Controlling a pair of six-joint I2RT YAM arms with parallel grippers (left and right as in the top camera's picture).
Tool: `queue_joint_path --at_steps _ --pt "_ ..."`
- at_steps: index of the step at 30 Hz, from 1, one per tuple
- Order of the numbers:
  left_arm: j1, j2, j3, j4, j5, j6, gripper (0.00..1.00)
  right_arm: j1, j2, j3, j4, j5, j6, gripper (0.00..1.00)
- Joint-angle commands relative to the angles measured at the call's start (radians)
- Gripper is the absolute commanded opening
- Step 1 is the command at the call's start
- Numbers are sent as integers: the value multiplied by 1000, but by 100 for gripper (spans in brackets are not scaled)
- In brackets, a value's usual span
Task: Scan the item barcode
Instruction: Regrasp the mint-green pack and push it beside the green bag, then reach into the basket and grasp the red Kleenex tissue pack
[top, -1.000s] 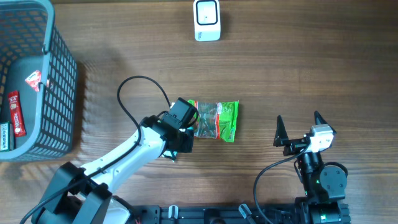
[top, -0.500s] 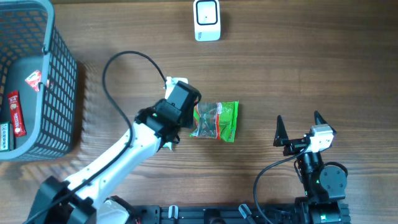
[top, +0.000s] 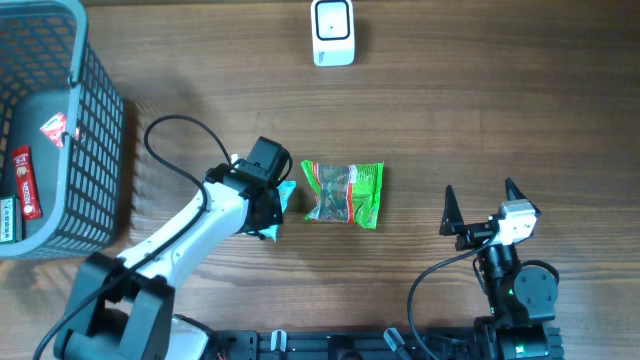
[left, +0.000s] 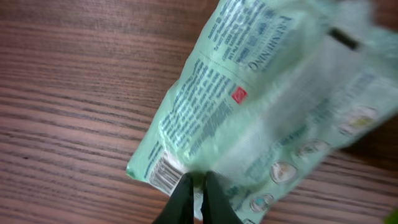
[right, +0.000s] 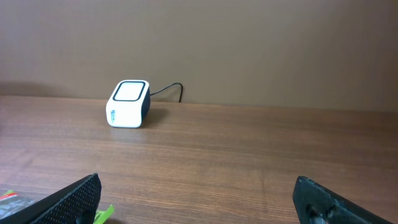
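One pale green packet, print partly reading "FRESHENING", is pinched beside its barcode by the left claw, just left of the one green snack bag on the tabletop. A second ago this claw was at the bag's left end. One white scanner sits beyond the bag, and the right claw gapes wide, right of it.

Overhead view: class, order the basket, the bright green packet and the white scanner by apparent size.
1. basket: largest by far, even cropped by the frame.
2. bright green packet.
3. white scanner: clearly smaller than the packet.
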Motion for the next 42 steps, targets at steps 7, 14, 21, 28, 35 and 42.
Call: queue_joint_path --at_steps 7,14,21,28,35,42 --pt "4 -8 42 83 98 17 27 -2 -2 -1 2 -13 2 100" --pt "26 -158 119 38 69 37 41 -2 -2 -1 2 -12 3 100" --pt "295 -169 691 -229 36 190 69 -2 -2 -1 2 -12 3 100" --pt "729 -142 815 -29 7 190 91 -2 -2 -1 2 -12 3 100" --pt "999 78 814 -40 8 195 100 -2 -2 -1 2 -12 3 100" --pt "1051 351 814 -34 12 296 100 -2 -2 -1 2 -12 3 100"
